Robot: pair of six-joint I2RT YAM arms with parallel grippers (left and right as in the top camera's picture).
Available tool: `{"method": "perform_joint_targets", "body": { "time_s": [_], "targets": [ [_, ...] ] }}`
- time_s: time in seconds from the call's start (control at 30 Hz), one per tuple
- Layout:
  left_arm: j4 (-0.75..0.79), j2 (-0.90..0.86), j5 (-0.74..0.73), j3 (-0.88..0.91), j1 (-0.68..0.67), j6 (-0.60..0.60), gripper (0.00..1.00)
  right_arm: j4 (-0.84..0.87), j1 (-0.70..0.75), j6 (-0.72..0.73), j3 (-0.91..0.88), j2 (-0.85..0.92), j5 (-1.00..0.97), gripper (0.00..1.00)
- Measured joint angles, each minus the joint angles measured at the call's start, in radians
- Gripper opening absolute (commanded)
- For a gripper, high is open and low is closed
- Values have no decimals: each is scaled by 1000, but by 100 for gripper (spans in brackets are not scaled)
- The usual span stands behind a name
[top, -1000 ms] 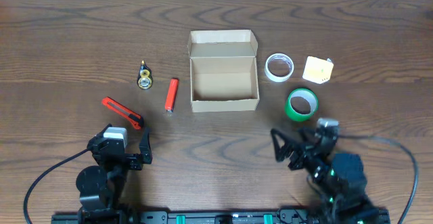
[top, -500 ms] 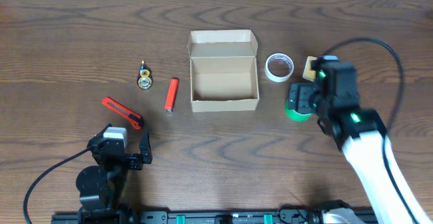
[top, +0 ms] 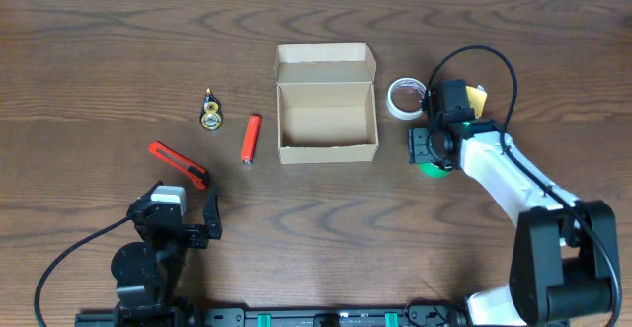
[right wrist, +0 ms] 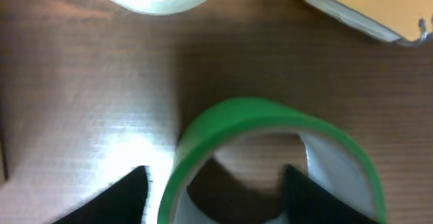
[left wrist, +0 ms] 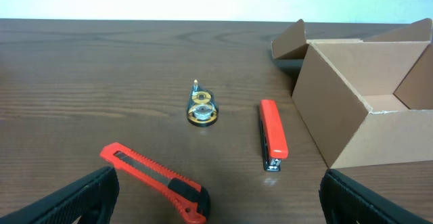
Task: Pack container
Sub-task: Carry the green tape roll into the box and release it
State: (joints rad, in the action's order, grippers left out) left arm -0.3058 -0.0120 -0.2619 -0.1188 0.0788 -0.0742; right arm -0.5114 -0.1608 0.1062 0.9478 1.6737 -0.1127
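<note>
Rectangular tan cardboard container point(top: 326, 124), matte, flap lid folded back, stands mid-table on the dark wood-grain table point(top: 99, 50). Right gripper point(right wrist: 216, 183): jaws parted, straddling the wall of a glossy green tape ring point(right wrist: 270, 112) lying just right of the container, not clamped. Left gripper point(left wrist: 216, 187): jaws spread wide, holding nothing.

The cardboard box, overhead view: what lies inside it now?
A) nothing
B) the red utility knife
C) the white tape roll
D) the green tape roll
A: the cardboard box stands open and its floor is bare, while the green tape roll, the white tape roll and the red utility knife all lie outside it.
</note>
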Motion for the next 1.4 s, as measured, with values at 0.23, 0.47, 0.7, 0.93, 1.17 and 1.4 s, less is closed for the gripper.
{"method": "perform_joint_targets", "body": {
  "time_s": [0.23,0.47,0.7,0.93,1.17,1.4],
  "targets": [
    [0,0,0,0,0,0,95,40,0,1,2,21,-3,1],
    [0,0,0,0,0,0,95,-127,0,3,92,19,0,1],
    [0,0,0,0,0,0,95,-283,-38,3,401,-97,17,1],
    [0,0,0,0,0,0,95,-130,-258,53,550,-223,67,1],
    [0,0,0,0,0,0,95,-39,-430,195,549,-44,81,1],
    [0,0,0,0,0,0,96,-42,-519,331,542,128,95,1]
  ]
}}
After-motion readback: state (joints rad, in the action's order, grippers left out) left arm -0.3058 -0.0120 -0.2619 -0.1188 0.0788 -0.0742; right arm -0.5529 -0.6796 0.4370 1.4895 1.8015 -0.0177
